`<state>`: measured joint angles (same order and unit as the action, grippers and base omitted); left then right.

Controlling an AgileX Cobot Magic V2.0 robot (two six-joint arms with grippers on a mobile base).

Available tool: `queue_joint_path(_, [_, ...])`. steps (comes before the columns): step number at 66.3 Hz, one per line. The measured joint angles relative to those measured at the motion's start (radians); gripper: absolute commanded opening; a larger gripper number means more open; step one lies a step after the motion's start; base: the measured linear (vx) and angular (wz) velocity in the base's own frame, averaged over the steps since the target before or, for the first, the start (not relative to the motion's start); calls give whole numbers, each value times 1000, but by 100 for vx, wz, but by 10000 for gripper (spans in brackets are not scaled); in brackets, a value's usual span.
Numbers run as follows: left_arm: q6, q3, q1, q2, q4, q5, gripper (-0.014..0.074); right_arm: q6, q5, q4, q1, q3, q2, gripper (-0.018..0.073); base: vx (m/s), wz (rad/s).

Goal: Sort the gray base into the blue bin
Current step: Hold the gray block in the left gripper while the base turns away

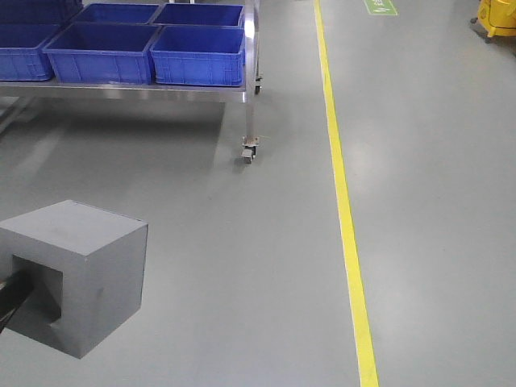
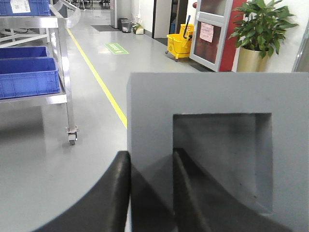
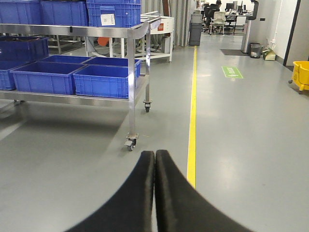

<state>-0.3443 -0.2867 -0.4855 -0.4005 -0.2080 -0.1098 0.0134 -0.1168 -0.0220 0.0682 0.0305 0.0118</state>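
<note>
At the lower left of the front view, the gray base [image 1: 76, 274] is sitting in the grip of the left gripper [image 2: 150, 162], with its square recess facing back toward the arm. In the left wrist view the two black fingers [image 2: 113, 193] are straddling the left wall of the recess. One finger is lying against the outer face of the cube and the other is reaching inside the cavity, so the pair is pinching that wall between them. Whether the underside of the cube is touching the floor [image 1: 242, 282] cannot be told from these views.

The blue bin [image 1: 197, 68] is standing at the near right end of the lower shelf of a steel trolley [image 1: 250, 97], well apart from the cube, up and to the left of the front view. More tubs of the same blue are sitting beside and behind it on that shelf. The trolley is resting on casters [image 1: 249, 153].

The right gripper [image 3: 154, 159] is hanging over bare floor with its fingers [image 3: 135, 193] pressed flat together, tips touching and gripping nothing.

A yellow line [image 1: 343, 201] is running along the floor to the right of the trolley. Beyond it, in the left wrist view, a yellow mop bucket [image 2: 178, 46] is standing near a red-framed door, and a potted plant [image 2: 260, 24] is standing to the right of that door.
</note>
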Motion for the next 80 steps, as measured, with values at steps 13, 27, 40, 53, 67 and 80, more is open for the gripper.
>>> queue_joint_path(13, [0,0,0,0,0,-1,-6,0,0,0,0,0,0,-9,37,2])
queue_joint_path(27, [0,0,0,0,0,-5,-6,0,0,0,0,0,0,-9,37,-3])
queue_joint_path(40, [0,0,0,0,0,-6,-6,0,0,0,0,0,0,-9,40,-7])
queue_joint_path(53, [0,0,0,0,0,-6,-6,0,0,0,0,0,0,-9,42,-10])
queue_joint_path(67, [0,0,0,0,0,-6,-6,0,0,0,0,0,0,-9,44,-7])
queue_joint_path(80, [0,0,0,0,0,-6,-6,0,0,0,0,0,0,-9,44,0])
